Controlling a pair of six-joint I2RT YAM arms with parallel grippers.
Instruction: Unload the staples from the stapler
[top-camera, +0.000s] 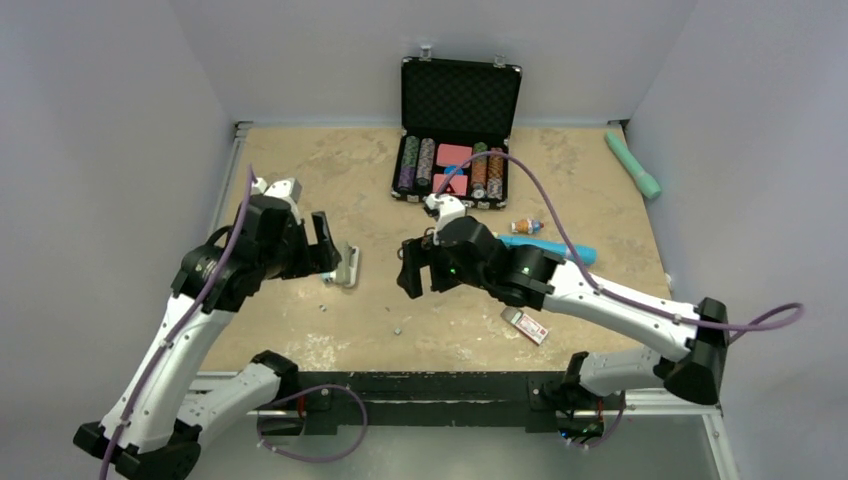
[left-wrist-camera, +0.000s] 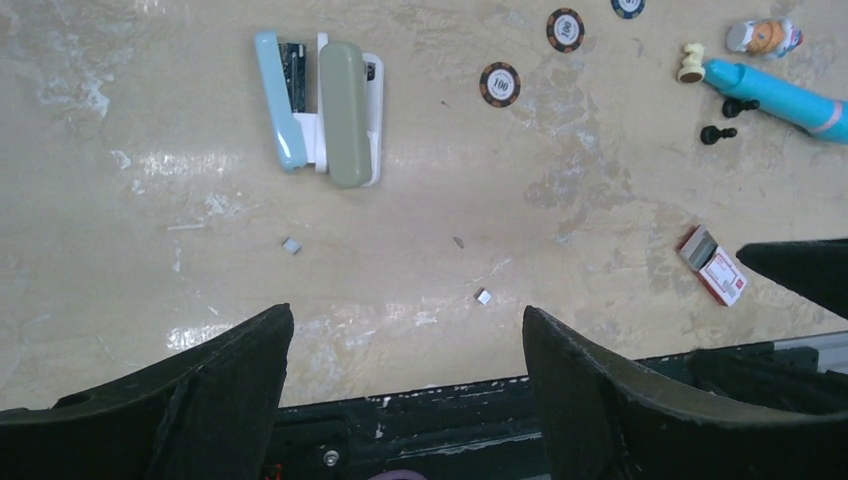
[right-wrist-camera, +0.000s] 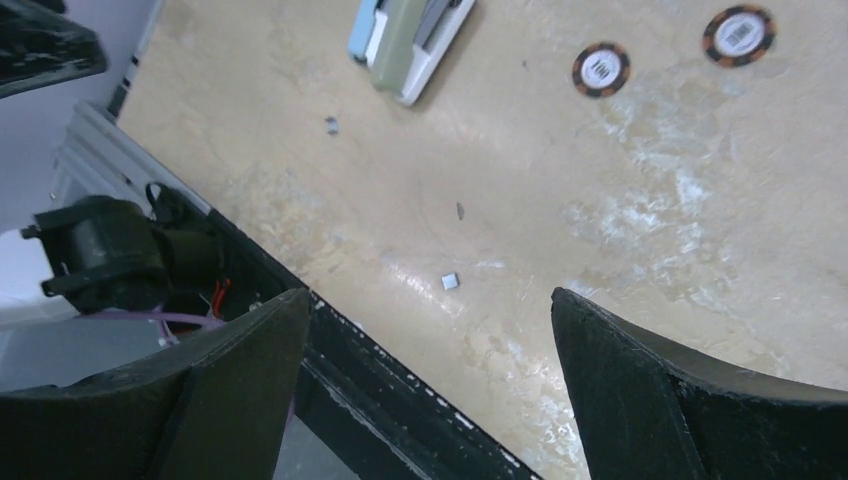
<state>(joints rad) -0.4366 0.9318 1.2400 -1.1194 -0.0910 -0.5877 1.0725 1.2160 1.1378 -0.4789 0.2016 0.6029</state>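
The stapler (left-wrist-camera: 325, 100), with a pale blue arm, a white plastic base and a sage-green cover, lies swung open on the mottled beige counter (left-wrist-camera: 130, 300); the blue arm is splayed beside the green cover, and a dark channel shows along its inner face. A small silvery staple clump (left-wrist-camera: 291, 245) lies loose on the counter between the stapler and the left tool (left-wrist-camera: 405, 390). In the left wrist view the stapler sits ahead of that tool, off toward the finger at the left of the view and well apart from both fingers. The left tool hangs above the counter, its black fingers spread wide with nothing between them. The right tool (right-wrist-camera: 430, 390) hovers off to the stapler's right, likewise spread wide and empty, tilted so that the stapler lies far ahead of it; a small red-and-white cardboard box (left-wrist-camera: 712, 265) rests on the counter near the right arm.
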